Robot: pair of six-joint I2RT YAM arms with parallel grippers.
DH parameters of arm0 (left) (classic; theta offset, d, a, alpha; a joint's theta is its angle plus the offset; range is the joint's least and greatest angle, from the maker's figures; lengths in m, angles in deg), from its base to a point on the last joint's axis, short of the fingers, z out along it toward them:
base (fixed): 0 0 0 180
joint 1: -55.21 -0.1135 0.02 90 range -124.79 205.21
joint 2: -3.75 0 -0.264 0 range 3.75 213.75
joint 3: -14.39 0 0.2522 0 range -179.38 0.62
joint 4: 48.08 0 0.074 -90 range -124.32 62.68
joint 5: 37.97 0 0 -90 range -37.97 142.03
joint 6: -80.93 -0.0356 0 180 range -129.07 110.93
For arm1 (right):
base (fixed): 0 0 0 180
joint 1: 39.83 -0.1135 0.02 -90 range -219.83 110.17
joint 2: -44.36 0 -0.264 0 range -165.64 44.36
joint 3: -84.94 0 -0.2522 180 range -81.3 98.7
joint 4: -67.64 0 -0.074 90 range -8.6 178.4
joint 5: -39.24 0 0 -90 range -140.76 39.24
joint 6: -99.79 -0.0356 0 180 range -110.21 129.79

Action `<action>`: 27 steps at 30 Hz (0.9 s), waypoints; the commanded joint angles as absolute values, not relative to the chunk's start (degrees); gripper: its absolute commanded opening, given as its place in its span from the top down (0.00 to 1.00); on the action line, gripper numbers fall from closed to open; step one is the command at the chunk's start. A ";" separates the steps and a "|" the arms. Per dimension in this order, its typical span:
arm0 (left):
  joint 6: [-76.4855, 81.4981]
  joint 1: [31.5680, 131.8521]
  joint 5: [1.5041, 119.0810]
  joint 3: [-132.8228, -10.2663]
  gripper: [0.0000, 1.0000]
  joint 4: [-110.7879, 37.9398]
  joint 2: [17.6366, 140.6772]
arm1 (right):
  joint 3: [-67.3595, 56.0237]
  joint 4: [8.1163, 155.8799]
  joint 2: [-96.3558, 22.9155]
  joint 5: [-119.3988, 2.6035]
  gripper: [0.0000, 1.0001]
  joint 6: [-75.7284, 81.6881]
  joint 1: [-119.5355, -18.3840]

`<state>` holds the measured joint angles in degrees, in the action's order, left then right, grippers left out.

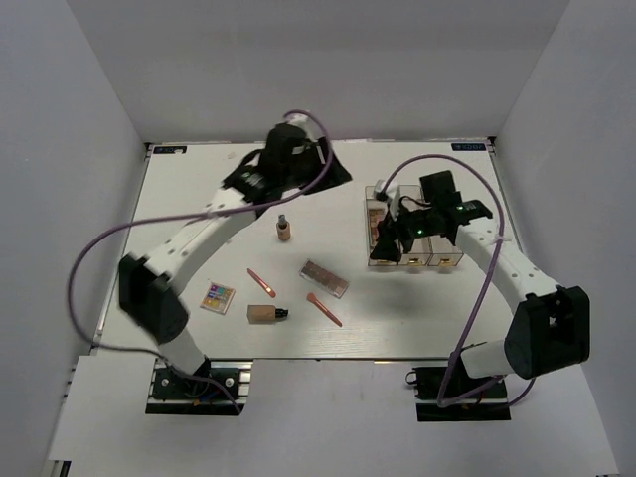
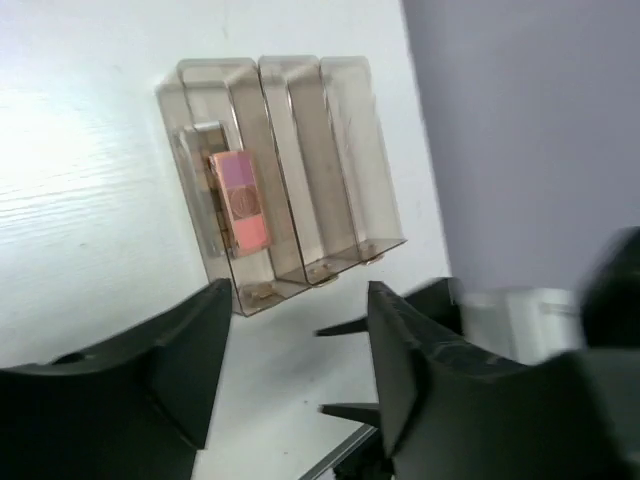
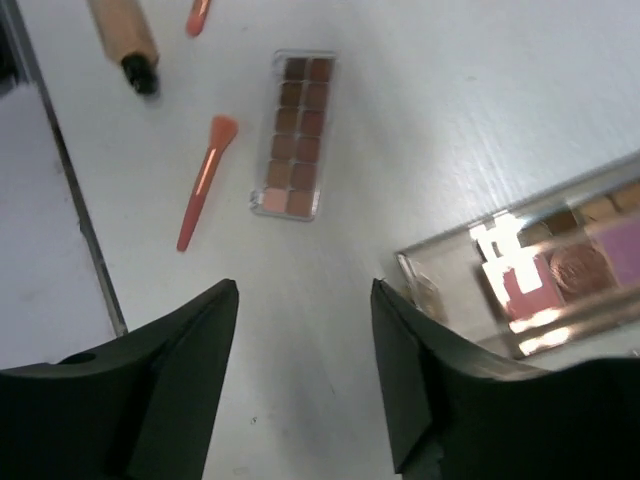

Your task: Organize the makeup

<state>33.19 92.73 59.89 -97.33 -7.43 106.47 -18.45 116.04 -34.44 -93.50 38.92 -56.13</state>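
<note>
A brown eyeshadow palette [image 1: 325, 278], a multicoloured palette [image 1: 217, 297], two pink-orange brushes [image 1: 261, 283] [image 1: 324, 309], a lying foundation bottle [image 1: 266, 313] and an upright one [image 1: 283, 231] are on the white table. A pink palette [image 2: 240, 200] stands in the leftmost of three clear organizer boxes [image 1: 409, 238]. My left gripper [image 1: 333, 174] is open and empty, held high at the far middle [image 2: 300, 300]. My right gripper [image 1: 383, 248] is open and empty above bare table at the boxes' left edge [image 3: 305, 295]. The right wrist view shows the brown palette [image 3: 295, 135], a brush [image 3: 203, 180] and the lying bottle [image 3: 125, 40].
The organizer boxes [image 2: 280, 170] stand side by side at the right of the table. The right arm [image 2: 560, 330] shows blurred in the left wrist view. Grey walls close in the table on three sides. The table's near edge [image 3: 70, 180] runs beside the lying bottle.
</note>
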 commanded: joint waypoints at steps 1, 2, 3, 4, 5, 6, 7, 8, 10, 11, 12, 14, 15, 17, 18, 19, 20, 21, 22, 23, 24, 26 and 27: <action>32.41 91.16 50.04 -88.79 0.37 -4.80 92.11 | -18.64 117.53 -35.35 -92.08 0.37 45.04 -62.67; 33.46 90.46 48.88 -83.54 0.39 -4.09 86.43 | -18.46 116.31 -36.05 -89.37 0.36 43.56 -65.21; 34.07 89.76 46.43 -81.14 0.39 -2.43 83.85 | -18.20 115.60 -38.23 -87.86 0.33 42.67 -67.84; 35.04 89.75 45.19 -78.85 0.39 -1.29 81.12 | -17.85 114.98 -39.56 -86.11 0.31 41.53 -70.22; 37.40 89.14 43.78 -74.74 0.31 0.29 78.92 | -17.32 114.45 -41.05 -83.57 0.30 40.48 -71.46; 38.55 88.61 40.64 -72.78 0.24 3.61 74.20 | -16.45 113.49 -43.77 -82.32 0.26 38.12 -73.39; 40.04 88.61 39.47 -71.20 0.19 5.74 72.15 | -15.74 113.05 -45.27 -80.40 0.26 36.96 -75.84; 42.75 88.61 38.33 -68.05 0.11 7.50 70.30 | -15.04 112.78 -46.77 -77.68 0.26 35.91 -76.91; 47.58 88.08 35.44 -65.39 0.05 13.11 64.50 | -13.02 111.29 -51.07 -71.98 0.24 32.13 -81.02; 49.01 88.08 34.81 -64.08 0.03 14.53 62.66 | -12.14 111.20 -52.57 -70.20 0.23 31.42 -81.84; 50.07 88.08 34.46 -61.71 0.02 16.90 59.16 | -10.48 110.50 -55.28 -68.27 0.21 29.07 -83.50; 53.67 88.08 33.49 -59.68 0.03 18.93 55.80 | -8.89 109.79 -58.89 -63.51 0.20 26.77 -85.44; 54.64 88.08 33.14 -58.02 0.03 20.68 54.30 | -7.14 109.36 -59.87 -61.93 0.19 24.58 -86.14; 57.10 88.08 32.17 -56.77 0.03 22.10 50.35 | -5.11 110.05 -62.94 -60.51 0.16 23.33 -86.85; 57.72 88.08 32.08 -55.72 0.03 23.32 49.29 | -4.14 110.40 -63.65 -60.43 0.14 22.72 -87.12; 58.85 88.08 31.82 -55.37 0.03 23.94 47.36 | -2.65 110.93 -64.44 -60.42 0.14 21.76 -87.47; 59.30 88.08 31.56 -55.01 0.03 24.47 46.74 | -2.12 111.19 -65.58 -60.16 0.14 21.49 -88.08; 59.57 88.08 31.47 -54.84 0.02 25.87 46.21 | -1.68 111.46 -66.11 -59.55 0.14 21.14 -88.26; 60.18 88.08 31.20 -54.66 0.03 26.67 45.85 | -0.98 111.55 -66.64 -57.72 0.14 20.52 -88.52; 60.62 88.08 31.03 -54.66 0.03 27.37 45.33 | -0.62 111.64 -67.69 -56.74 0.14 20.26 -89.05; 60.71 88.08 30.94 -54.66 0.02 28.68 45.15 | -0.36 111.64 -67.87 -56.04 0.14 20.08 -89.23; 61.32 88.08 30.76 -54.13 0.02 29.40 44.28 | 0.00 111.55 -68.66 -55.06 0.14 19.73 -89.31; 61.41 88.08 31.02 -53.87 0.02 29.66 43.83 | 0.08 111.55 -68.75 -54.89 0.13 19.64 -89.32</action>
<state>59.11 88.31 32.68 -54.95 26.26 44.66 -1.91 111.27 -67.89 -58.05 21.67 -88.78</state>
